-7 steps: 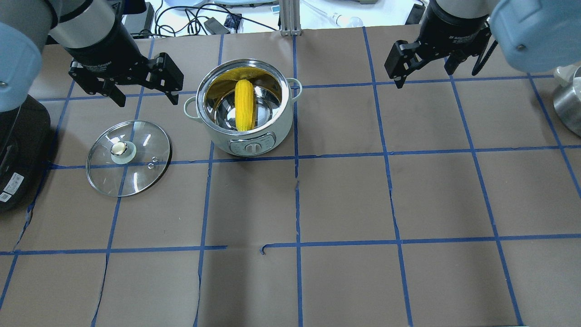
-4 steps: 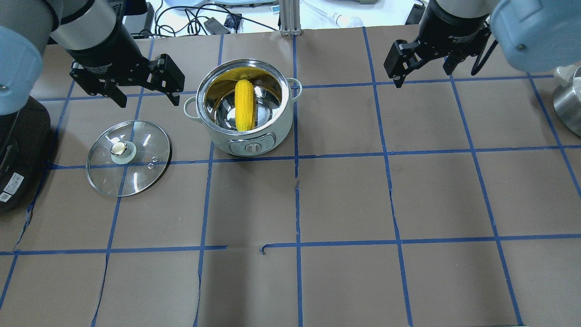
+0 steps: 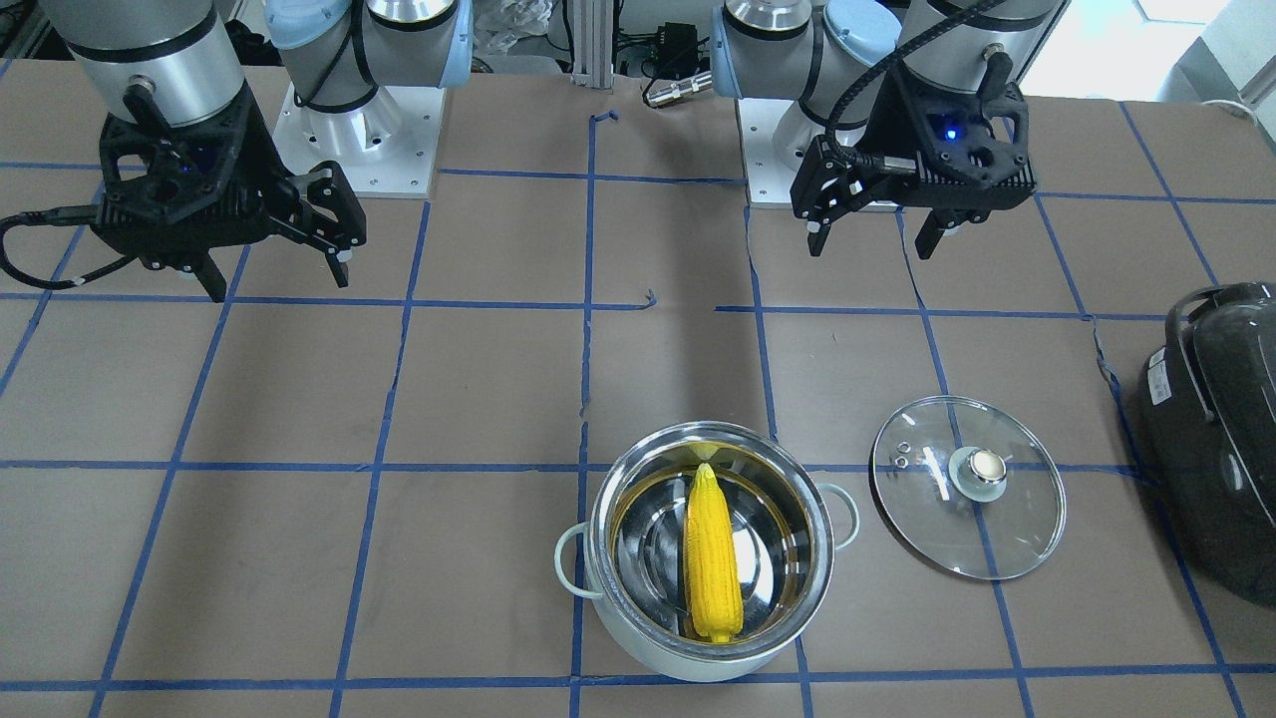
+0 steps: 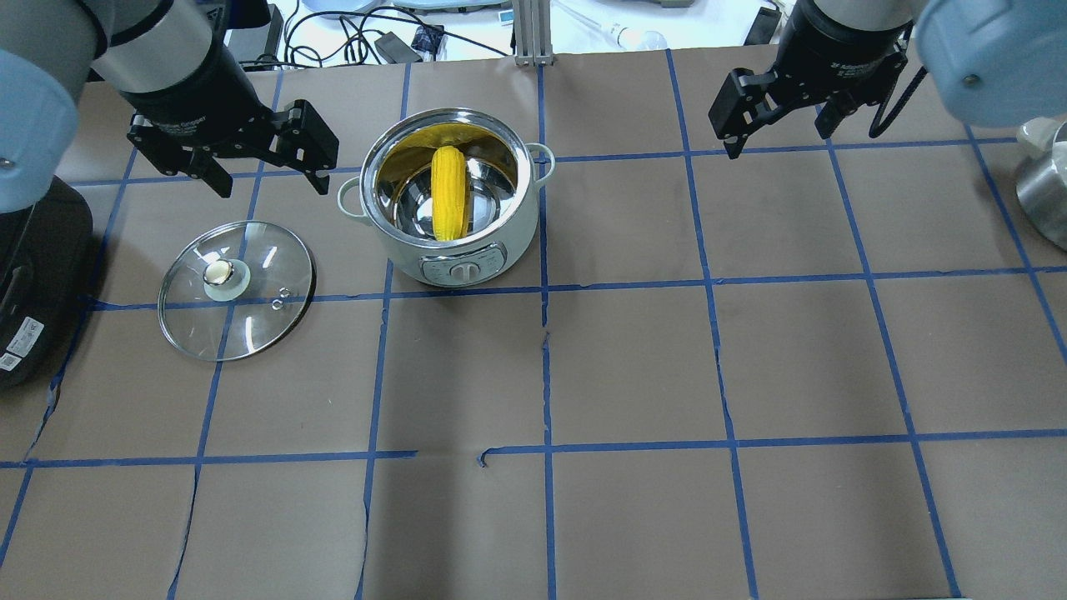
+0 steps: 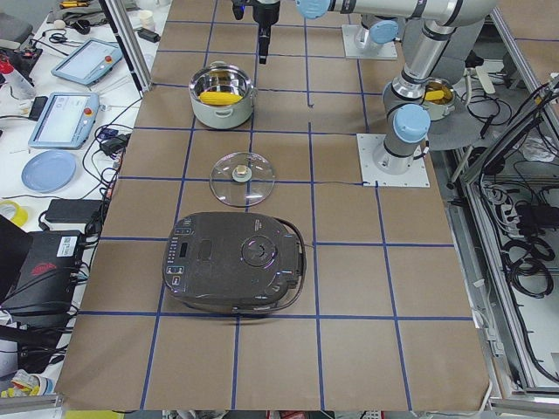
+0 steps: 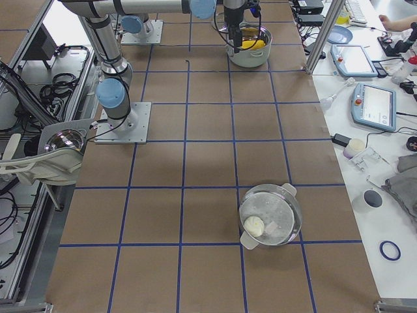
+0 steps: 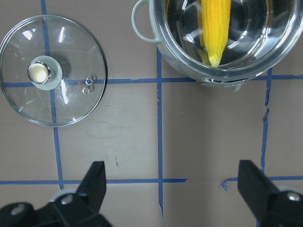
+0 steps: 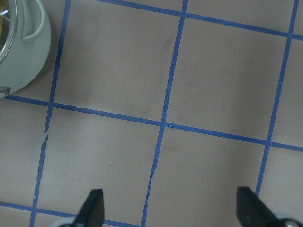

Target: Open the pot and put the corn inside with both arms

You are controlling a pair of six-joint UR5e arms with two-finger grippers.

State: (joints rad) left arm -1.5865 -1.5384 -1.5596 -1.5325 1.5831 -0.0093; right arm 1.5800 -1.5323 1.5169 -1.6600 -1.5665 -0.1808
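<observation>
Pot (image 4: 523,225) sat upper left of centre in the overhead view, uncovered. Corn (image 4: 448,193) lay inside it on the steel bottom, running top to bottom of frame with the pointed tip toward the bottom edge; its yellow was reflected on the inner wall. Lid (image 4: 250,327) lay flat on the table (image 4: 633,367), knob up, left of the pot and slightly lower in frame, near it but not touching. Left gripper (image 4: 271,185) hung above the table at upper left, between the pot and the frame's left edge and above the lid in frame, with jaws spread wide and holding nothing. Right gripper (image 4: 779,142) hung at upper right, well apart from the pot, also spread wide and holding nothing. Dark cooker (image 5: 236,262) sat mid-frame in the left side view, top closed. Second pot (image 6: 287,195) sat lower centre in the right side view, no lid on, with a white lump (image 6: 254,225) inside. Steel bowl (image 5: 454,109) at upper right of the left side view held something yellow; couldn't tell what.
</observation>
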